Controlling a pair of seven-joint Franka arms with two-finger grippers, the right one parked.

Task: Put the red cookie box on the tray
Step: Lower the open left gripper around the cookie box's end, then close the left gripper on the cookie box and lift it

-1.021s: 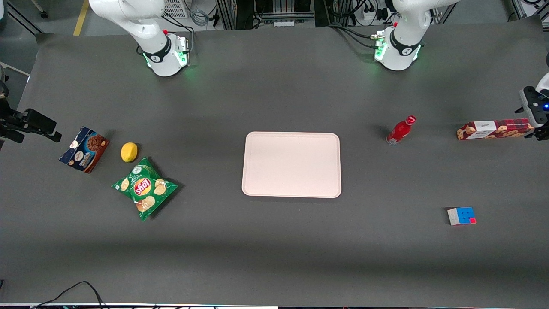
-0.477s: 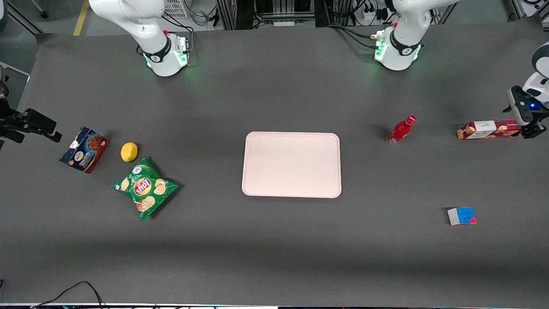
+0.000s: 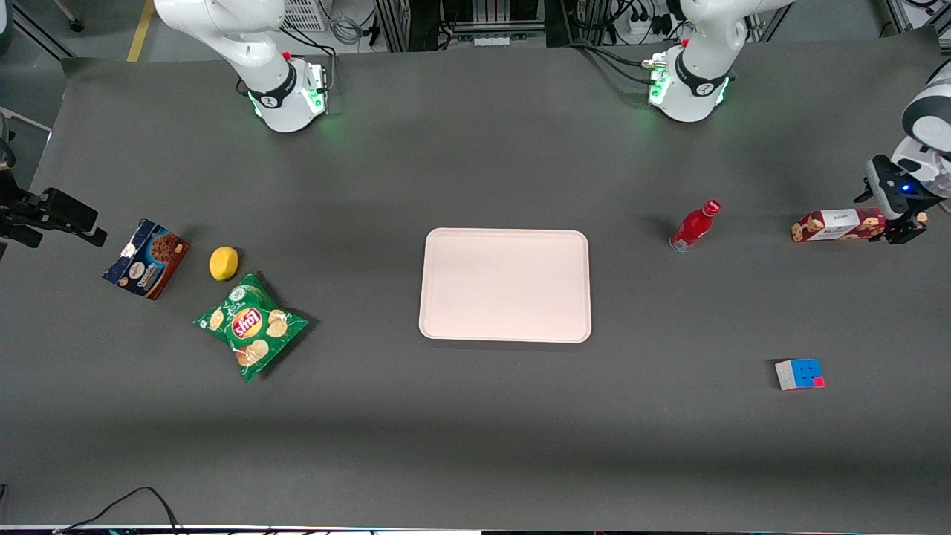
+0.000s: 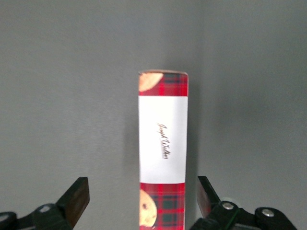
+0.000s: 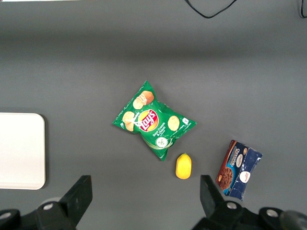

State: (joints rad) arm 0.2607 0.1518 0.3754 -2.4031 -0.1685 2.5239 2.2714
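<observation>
cookie box (image 3: pixel 838 224): lying flat on table (image 3: pixel 475 416), toward working arm's end, well apart from tray; long axis runs along table's length; white label panel up, red plaid and cookie pictures at both ends; also seen in wrist view (image 4: pixel 162 148)
tray (image 3: pixel 505 334): pale pink, flat, mid-table, nothing on it; corner also seen from parked wrist (image 5: pixel 19 182)
gripper (image 3: pixel 895 217): low over the box end farthest from tray, covering that end in front view; wrist view (image 4: pixel 139 206) has the box running between the two fingers
fingers (image 4: pixel 76 199): spread wide, gap on each side of box, not touching it, released; height over the box hard to judge, probably just above
bottle (image 3: pixel 695 225): red, red cap, standing upright, between tray and box, near neither
cube (image 3: pixel 799 374): puzzle cube, blue and red faces showing, nearer front camera than the box, apart from it
chips (image 3: pixel 251 325): green bag, flat, toward parked arm's end
lemon (image 3: pixel 224 263): yellow, just beside chips bag, farther from front camera than the bag
blue box (image 3: pixel 145 258): blue-and-brown chocolate cookie carton, near lemon, closest of the three to table's parked-arm end
</observation>
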